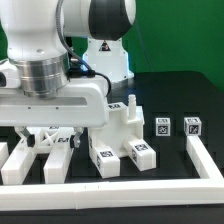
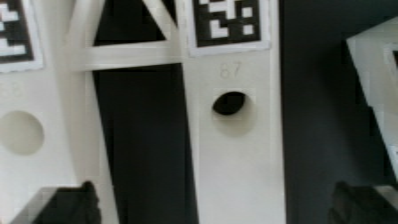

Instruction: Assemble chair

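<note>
Chair parts [image 1: 120,135] sit spread over the black tabletop [image 1: 170,150], inside the low white border rails [image 1: 120,190]. A blocky joined cluster with tags is near the middle, two small tagged blocks [image 1: 162,126] are off to the exterior view's right, and long white bars [image 1: 45,160] lie toward the exterior view's left. I've got the tool [image 1: 50,140] hanging low right over those bars, spread wide and pinching nothing. On the wrist view I'm looking down at one white bar [image 2: 228,130] with a dark round hole [image 2: 228,102] in it and a black-and-white tag [image 2: 228,20] near one end. The tool's dark fingertips [image 2: 63,205] stand to either side of that bar. Across a dark gap from it lies another white piece [image 2: 27,170] with a shallow round recess.
</note>
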You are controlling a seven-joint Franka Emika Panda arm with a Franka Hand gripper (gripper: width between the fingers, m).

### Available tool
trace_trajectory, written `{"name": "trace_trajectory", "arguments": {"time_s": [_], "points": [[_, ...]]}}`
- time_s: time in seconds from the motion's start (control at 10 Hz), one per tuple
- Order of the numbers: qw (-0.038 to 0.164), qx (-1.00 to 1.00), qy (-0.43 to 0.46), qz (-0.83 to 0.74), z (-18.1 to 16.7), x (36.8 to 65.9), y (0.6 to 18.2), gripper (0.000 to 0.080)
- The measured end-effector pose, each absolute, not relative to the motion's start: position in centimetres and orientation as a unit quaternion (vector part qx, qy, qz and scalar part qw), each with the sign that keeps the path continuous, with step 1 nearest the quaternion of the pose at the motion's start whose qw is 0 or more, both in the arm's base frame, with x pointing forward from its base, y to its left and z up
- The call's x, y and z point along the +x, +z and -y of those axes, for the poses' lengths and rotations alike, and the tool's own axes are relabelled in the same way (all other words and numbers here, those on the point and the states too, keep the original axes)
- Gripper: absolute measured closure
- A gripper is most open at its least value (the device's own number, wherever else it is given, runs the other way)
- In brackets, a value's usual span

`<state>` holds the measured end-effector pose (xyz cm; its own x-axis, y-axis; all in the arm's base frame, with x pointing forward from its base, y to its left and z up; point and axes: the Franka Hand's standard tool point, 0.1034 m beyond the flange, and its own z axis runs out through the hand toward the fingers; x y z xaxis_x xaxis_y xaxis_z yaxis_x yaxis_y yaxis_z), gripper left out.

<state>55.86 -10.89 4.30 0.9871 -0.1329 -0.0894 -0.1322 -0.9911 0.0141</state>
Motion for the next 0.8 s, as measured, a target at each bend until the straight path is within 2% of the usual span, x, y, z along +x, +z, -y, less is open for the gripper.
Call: {"name": "trace_trajectory", "arguments": {"time_s": [0.2,0.4,0.6,0.8], "points": [[0.004,0.997,-0.045,0.066,10.9,55.9,4.3,0.0150],[-0.011,0.998,-0.053,0.030,11.7,55.5,5.3,0.0150],[-0.011,0.999,-0.048,0.007,12.3,55.2,5.1,0.0150],[-0.002,0.999,-0.037,0.008,12.6,54.7,4.2,0.0150]]}}
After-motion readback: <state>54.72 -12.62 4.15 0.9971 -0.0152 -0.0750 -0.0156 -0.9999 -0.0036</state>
